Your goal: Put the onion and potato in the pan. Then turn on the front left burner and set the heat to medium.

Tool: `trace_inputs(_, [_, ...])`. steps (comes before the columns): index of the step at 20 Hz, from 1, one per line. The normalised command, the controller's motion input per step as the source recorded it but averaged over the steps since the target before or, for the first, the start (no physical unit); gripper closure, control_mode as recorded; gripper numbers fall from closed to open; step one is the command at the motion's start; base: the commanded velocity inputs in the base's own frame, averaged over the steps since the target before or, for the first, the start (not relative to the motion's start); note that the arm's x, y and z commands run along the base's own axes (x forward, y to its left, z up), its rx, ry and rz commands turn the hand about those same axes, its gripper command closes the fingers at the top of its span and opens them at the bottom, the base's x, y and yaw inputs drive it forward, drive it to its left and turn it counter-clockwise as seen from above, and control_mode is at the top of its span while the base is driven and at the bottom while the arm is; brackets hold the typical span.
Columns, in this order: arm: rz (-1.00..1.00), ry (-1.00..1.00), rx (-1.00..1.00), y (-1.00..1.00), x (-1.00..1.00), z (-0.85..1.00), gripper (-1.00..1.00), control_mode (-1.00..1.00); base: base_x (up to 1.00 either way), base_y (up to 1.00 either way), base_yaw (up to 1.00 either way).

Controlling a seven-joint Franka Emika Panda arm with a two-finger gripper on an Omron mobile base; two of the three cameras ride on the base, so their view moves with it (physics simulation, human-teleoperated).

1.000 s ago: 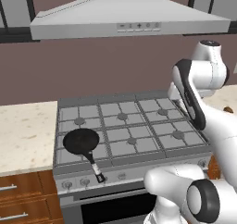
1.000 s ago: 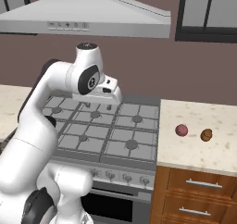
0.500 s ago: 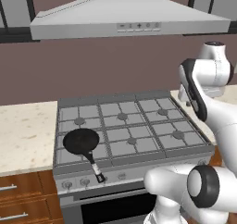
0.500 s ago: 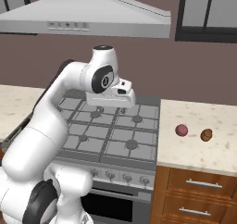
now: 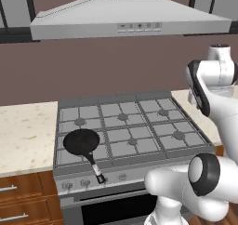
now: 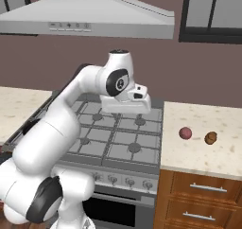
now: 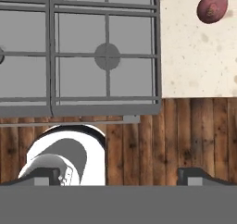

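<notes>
The gripper (image 7: 118,176) is hanging spread wide and empty above the stove's right edge. The onion (image 6: 185,133) and potato (image 6: 211,137) are sitting side by side on the right counter (image 6: 203,152), well apart from the pan (image 5: 82,142) at the stove's front left. Both are round, so an off-centre pinch risks rolling the onion into the potato or off the counter's edge.
</notes>
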Motion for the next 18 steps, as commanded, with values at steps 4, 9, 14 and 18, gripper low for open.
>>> trace_inputs(4, [0.0,0.08,-0.04,-0.41,0.02,-0.16,-1.0,-1.0,0.0,0.0,0.0])
trace_inputs(9, [0.0,0.06,-0.02,-0.38,0.11,-0.08,-1.0,-1.0,0.0,0.0,0.0])
trace_inputs(14, [0.0,0.0,0.0,-0.19,0.29,0.0,-1.0,-1.0,0.0,0.0,0.0])
trace_inputs(18, [0.0,0.0,0.0,-0.11,0.05,0.02,-1.0,-1.0,0.0,0.0,0.0])
